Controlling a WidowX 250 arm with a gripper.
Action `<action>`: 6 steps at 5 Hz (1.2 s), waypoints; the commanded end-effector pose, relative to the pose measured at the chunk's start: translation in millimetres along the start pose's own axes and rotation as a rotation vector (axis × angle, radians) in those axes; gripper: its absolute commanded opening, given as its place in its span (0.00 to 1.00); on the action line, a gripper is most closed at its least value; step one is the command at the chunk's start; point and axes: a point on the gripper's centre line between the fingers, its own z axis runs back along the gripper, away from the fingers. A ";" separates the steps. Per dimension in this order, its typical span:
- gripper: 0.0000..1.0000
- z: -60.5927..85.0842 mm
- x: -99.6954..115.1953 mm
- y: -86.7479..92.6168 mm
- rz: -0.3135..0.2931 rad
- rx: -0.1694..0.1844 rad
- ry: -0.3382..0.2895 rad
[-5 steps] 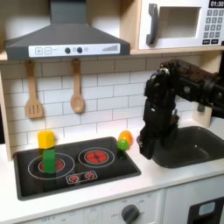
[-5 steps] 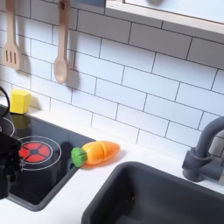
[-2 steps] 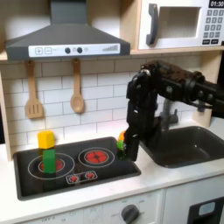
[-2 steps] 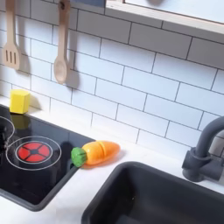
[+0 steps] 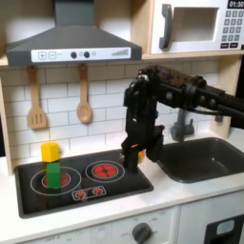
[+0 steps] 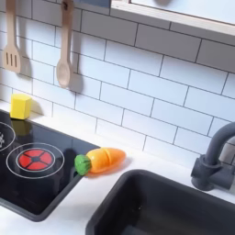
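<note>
Left to right. Two wooden utensils on the tiled wall at far left: slotted spatula and spoon, under the range hood. Yellow block at the far left corner of the black stovetop, green block standing on the left burner just in front of it. Right burner bare, red rings visible. Gripper of the black arm hanging low over the stovetop's far right corner, right in front of the toy carrot in the first exterior view; fingers spread. Toy carrot in the second exterior view: lying on the white counter between stovetop and sink, orange body, green end pointing left toward the burner, near the back wall. Sink basin at right with dark faucet behind it. Microwave up at top right.
</note>
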 end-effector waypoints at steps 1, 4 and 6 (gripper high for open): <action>1.00 -4.0 12.1 16.5 -0.038 -0.038 -0.010; 1.00 -14.4 60.4 43.1 0.039 -0.041 -0.012; 1.00 -16.4 73.1 46.5 0.059 -0.036 -0.023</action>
